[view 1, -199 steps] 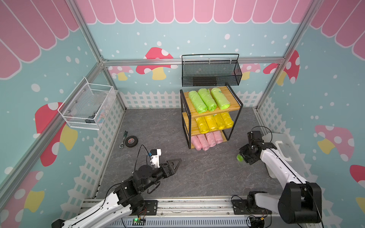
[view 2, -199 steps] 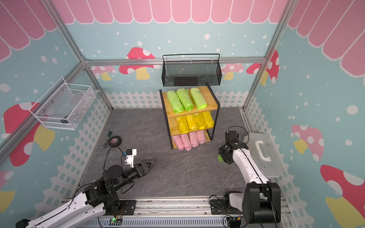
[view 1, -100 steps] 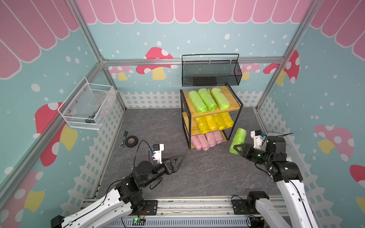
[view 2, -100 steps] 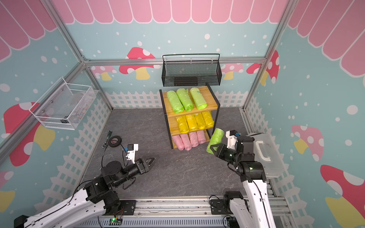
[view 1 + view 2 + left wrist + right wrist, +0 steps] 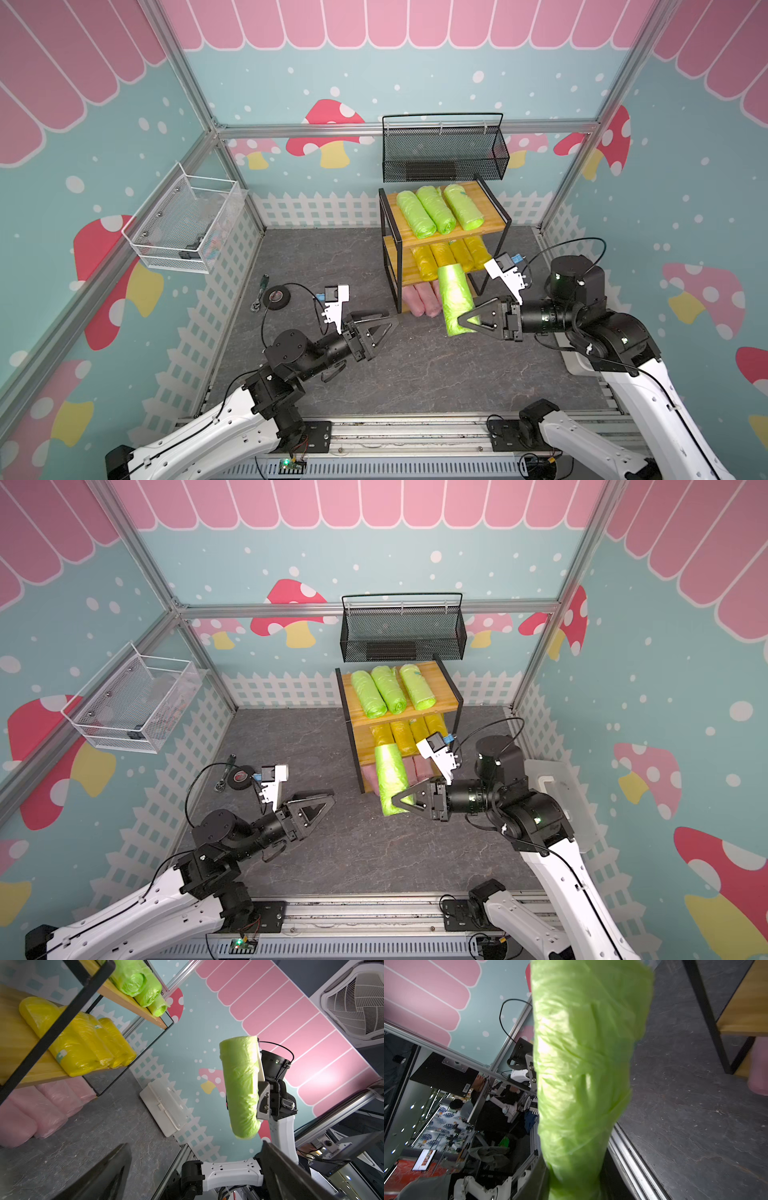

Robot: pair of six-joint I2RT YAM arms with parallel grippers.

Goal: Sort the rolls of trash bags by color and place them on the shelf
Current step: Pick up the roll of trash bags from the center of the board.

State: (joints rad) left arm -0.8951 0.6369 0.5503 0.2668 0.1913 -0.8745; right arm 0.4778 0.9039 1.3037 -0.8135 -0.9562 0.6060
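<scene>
Both top views: right gripper (image 5: 467,322) clamped on a lime-green roll (image 5: 453,291), gripping near its lower end. The roll stands roughly upright, in the air just in front of the shelf (image 5: 494,222), covering part of the lower tiers. Left gripper (image 5: 384,332) hangs over the grey floor (image 5: 415,374), well apart from the shelf.

Left wrist view adds: its own jaws spread wide with nothing between them, the held roll clear of the floor, and a white plastic case (image 5: 164,1103) against the fence, which the right arm half hides from above. Right wrist view is almost filled by crinkled green film, its own jaws hidden behind it.

Only the top views show the black tape roll (image 5: 276,296) on the floor, the black mesh basket (image 5: 444,153) above the shelf and the white wire basket (image 5: 183,224) on the side wall. Their contents are too dim to tell.

Shelf: pale wooden boards, thin black frame. Top tier, three green rolls (image 5: 432,210) side by side. Middle, four yellow rolls (image 5: 449,253). Bottom, pink rolls (image 5: 419,297), count unclear. All are soft, glossy, wrinkled cylinders.
</scene>
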